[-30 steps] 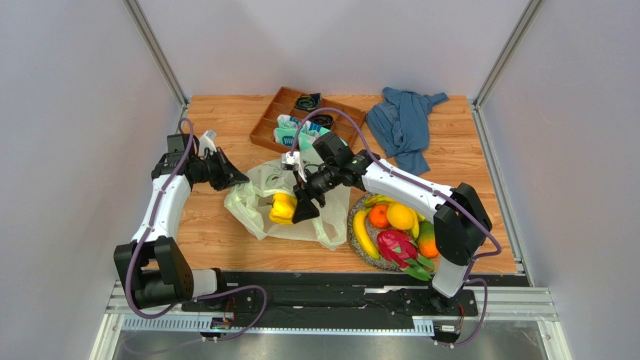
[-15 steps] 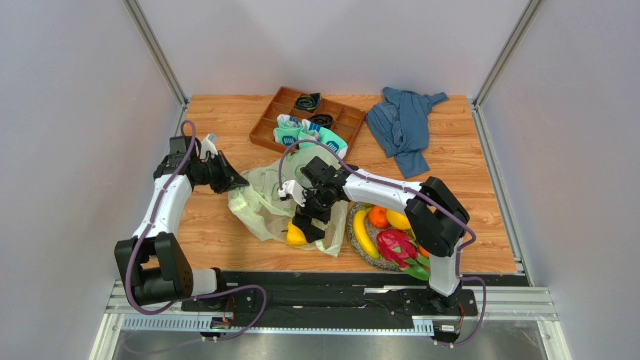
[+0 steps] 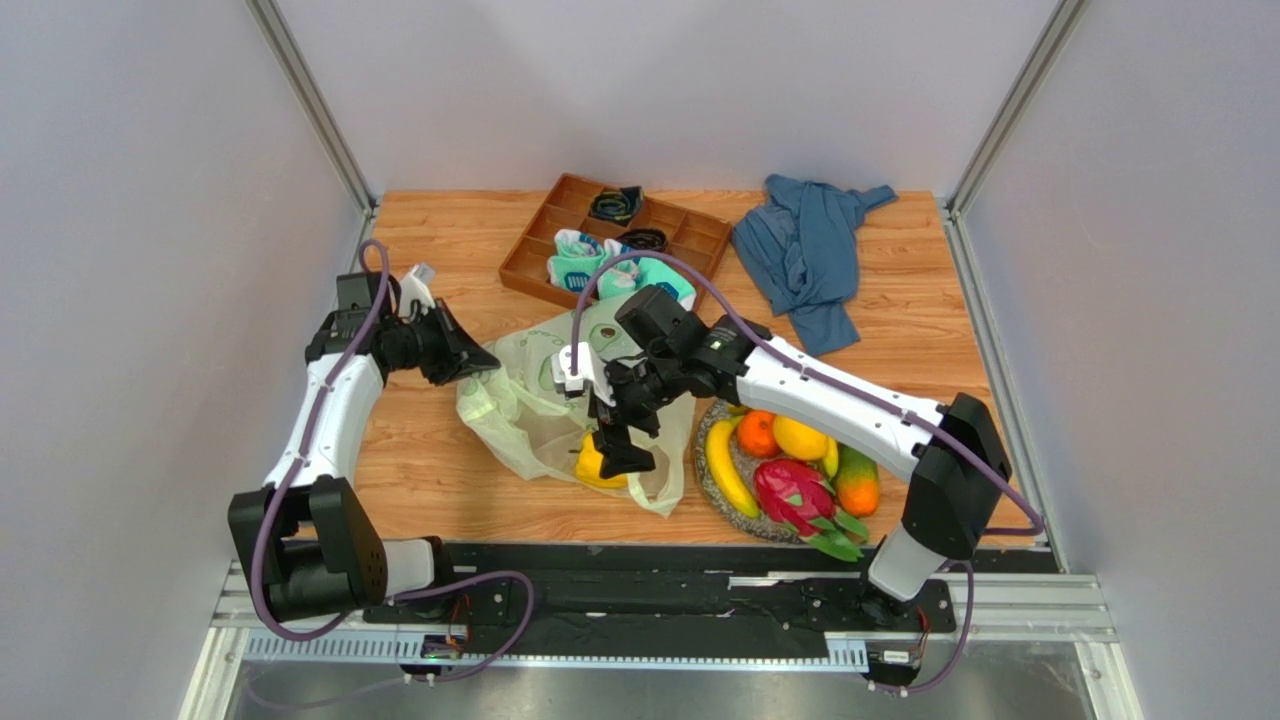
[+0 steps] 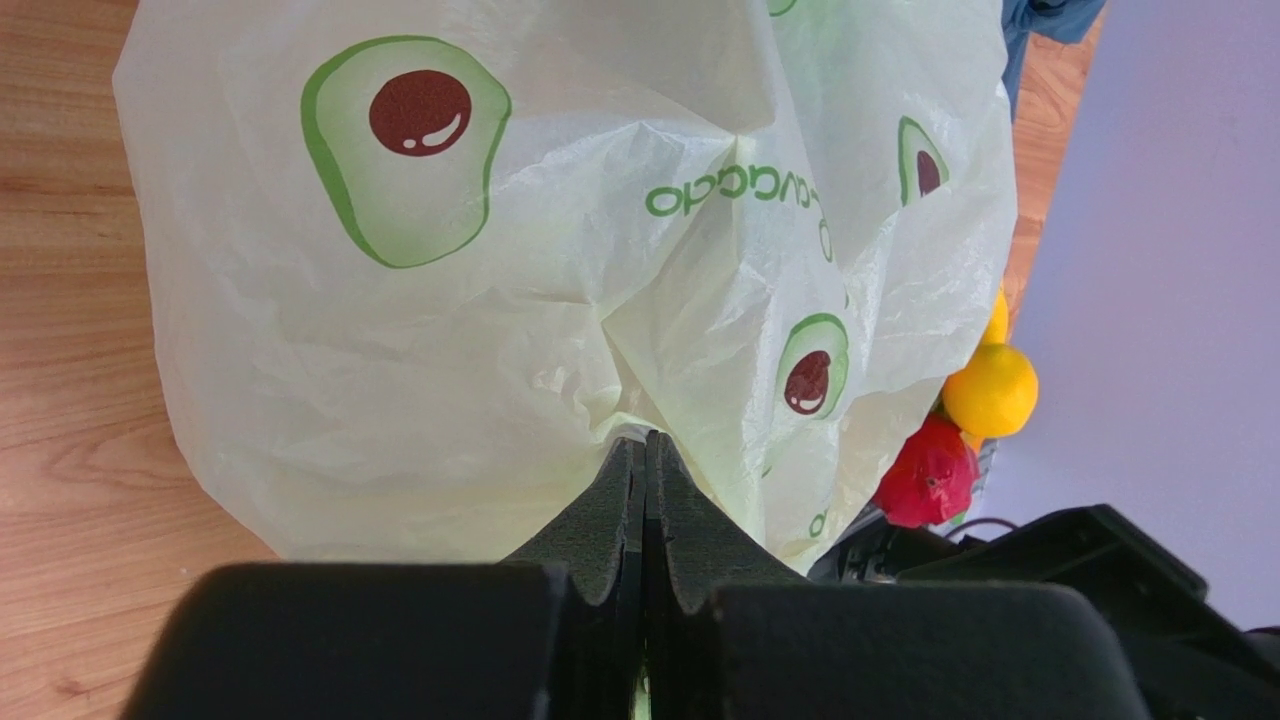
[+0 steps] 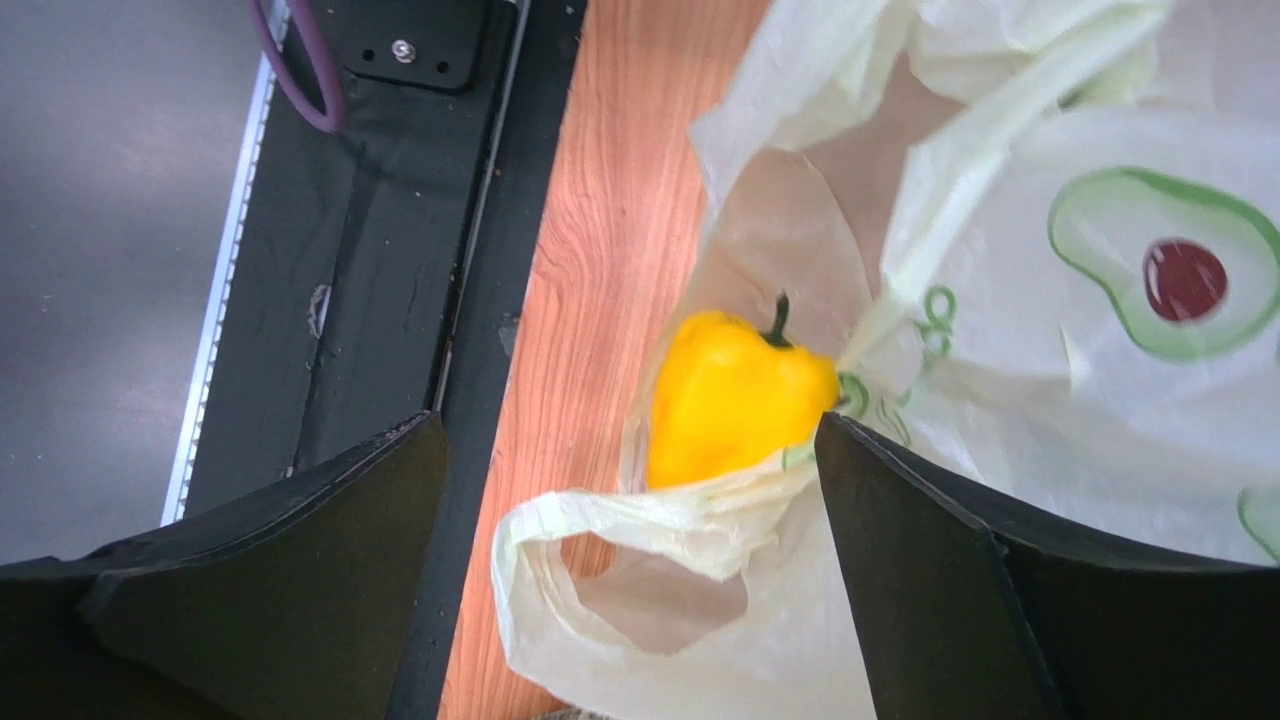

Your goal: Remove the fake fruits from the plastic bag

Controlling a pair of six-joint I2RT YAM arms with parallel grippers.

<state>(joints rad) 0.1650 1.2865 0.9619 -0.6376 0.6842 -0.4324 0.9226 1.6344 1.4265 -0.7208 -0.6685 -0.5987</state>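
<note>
Light wooden tabletop [image 3: 436, 465] fills a grey-walled cell. Nearest the arms, a glossy fake yellow bell pepper [image 3: 597, 465] lies at the near edge of the thin, crinkled, translucent plastic bag [image 3: 519, 413]. The right gripper [image 3: 619, 443] hangs over it, fingers spread wide and holding nothing. The right wrist view shows the pepper's [image 5: 736, 398] dark green stem and a bag handle looped across its near side; whether it lies inside the bag I cannot tell. Just right of the bag, a round plate [image 3: 706, 465] holds the other fake fruits: bananas, an orange [image 3: 757, 434], a lemon, a pink dragon fruit [image 3: 792, 495] and a mango [image 3: 857, 483]. At the bag's left, the left gripper [image 3: 478, 360] has its fingers pressed together, pinching the film. Its wrist view shows printed avocado halves and green lettering [image 4: 733, 188] that seems to read "avocado". Farther back sit a compartmented wooden tray [image 3: 541, 248] with teal-and-white socks [image 3: 579, 270], and a crumpled blue garment [image 3: 812, 248].
</note>
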